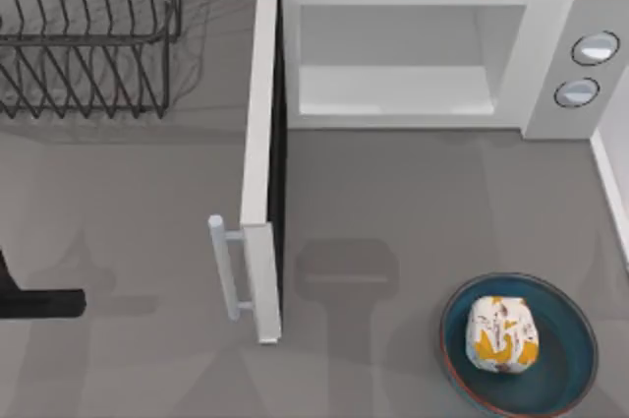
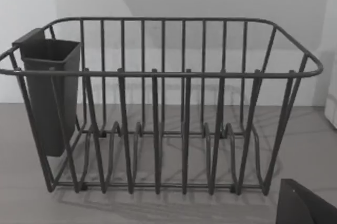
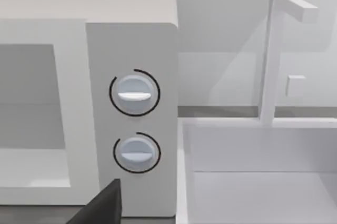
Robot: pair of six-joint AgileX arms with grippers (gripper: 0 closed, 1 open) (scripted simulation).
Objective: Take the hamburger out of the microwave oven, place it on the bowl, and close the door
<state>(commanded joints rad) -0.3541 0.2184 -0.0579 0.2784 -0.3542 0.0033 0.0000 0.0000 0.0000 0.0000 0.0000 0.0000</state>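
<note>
The left arm (image 1: 39, 302) sits at the desk's (image 1: 393, 221) far left edge as a dark bar, and I can't tell how its end effector stands. Just right of it, the door (image 1: 263, 162) hangs fully open, swung out toward the near side, its pale bar handle (image 1: 228, 266) facing left. Further right, the microwave oven (image 1: 432, 54) shows a bare cavity. At the near right, the hamburger (image 1: 502, 333) already rests inside the bowl (image 1: 570, 359), so to my eye only closing the door remains.

To do that well, I'd have the left arm come in behind the handle side and push on the door's outer face near its free edge, sweeping right and away in an arc around the hinge. A push near the hinge would give little leverage. The path should stay clear of the wire rack (image 1: 88, 34) at the far left.

The left wrist view gives the rack (image 2: 158, 108) side-on, with a dark cup holder (image 2: 50, 92) hung on one end. The right wrist view shows the oven's two knobs (image 3: 134, 95) face-on, and a white sink (image 3: 258, 182) with a tap (image 3: 276, 50) beside the oven. A dark corner at its lower edge may be the right end effector, state unclear.
</note>
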